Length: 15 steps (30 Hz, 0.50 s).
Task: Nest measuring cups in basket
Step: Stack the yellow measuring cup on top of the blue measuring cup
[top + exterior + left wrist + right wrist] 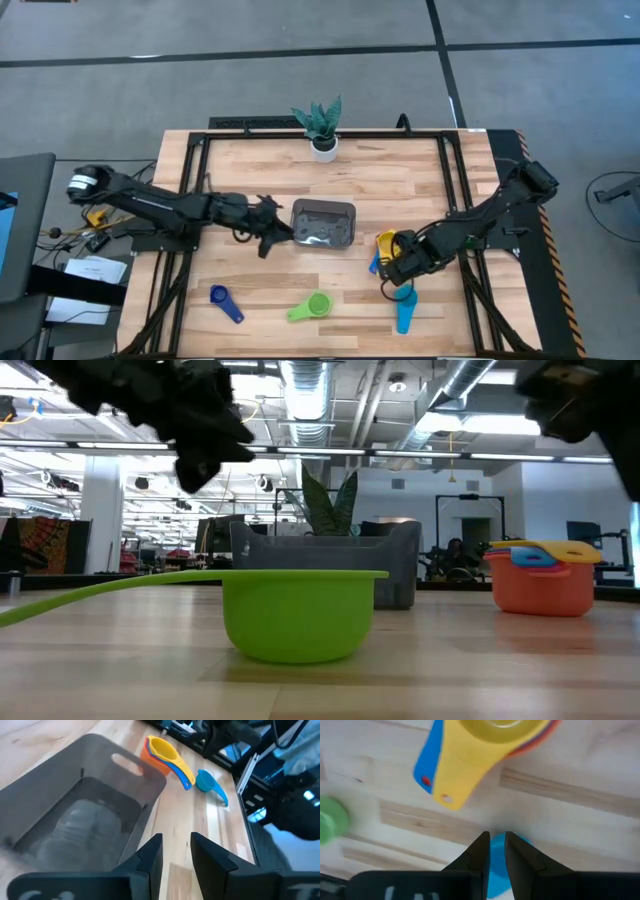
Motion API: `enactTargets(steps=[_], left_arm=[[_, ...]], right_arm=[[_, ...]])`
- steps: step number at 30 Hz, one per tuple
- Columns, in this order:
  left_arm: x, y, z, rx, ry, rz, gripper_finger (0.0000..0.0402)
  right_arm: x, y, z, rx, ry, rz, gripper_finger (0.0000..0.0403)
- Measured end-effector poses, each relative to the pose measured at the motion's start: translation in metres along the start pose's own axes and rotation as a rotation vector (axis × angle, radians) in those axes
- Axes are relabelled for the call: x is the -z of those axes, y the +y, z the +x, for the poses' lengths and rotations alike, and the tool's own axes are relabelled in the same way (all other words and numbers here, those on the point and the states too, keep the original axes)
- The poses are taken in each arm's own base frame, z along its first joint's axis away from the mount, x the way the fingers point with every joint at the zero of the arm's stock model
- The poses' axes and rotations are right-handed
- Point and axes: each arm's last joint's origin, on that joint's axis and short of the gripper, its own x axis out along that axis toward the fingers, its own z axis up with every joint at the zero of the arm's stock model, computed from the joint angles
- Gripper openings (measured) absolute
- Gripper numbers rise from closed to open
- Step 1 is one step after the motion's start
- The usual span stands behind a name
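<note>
Grey mesh basket (322,223) long axis left-right, left gripper (270,232) fingers narrowly apart, empty, right gripper (392,277) narrow above light blue cup (405,308).

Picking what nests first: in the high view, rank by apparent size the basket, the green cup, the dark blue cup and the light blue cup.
1. basket, clearly largest.
2. green cup.
3. light blue cup and dark blue cup look alike; the light blue bowl sits partly under the right gripper, so unranked.

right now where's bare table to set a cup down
Bare wood lies between the plant and the basket, along the far edge right of the plant, and between the dark blue cup and the green cup. It is crowded right of the basket: the cup stack, light blue cup and right gripper.
</note>
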Motion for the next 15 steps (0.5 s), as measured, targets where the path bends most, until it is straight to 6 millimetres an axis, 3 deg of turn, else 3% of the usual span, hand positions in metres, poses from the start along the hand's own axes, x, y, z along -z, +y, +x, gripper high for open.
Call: enactTargets(steps=[9,15], left_arm=[[-0.028,-0.022,0.059,-0.016,0.004,0.158,0.0033],[-0.025,-0.030,0.108,-0.009,0.079,0.227,0.0003]], right_arm=[[-0.005,-0.009,-0.013,0.007,-0.029,-0.160,0.0081],[-0.004,-0.003,-0.011,-0.037,-0.027,-0.332,0.0081]])
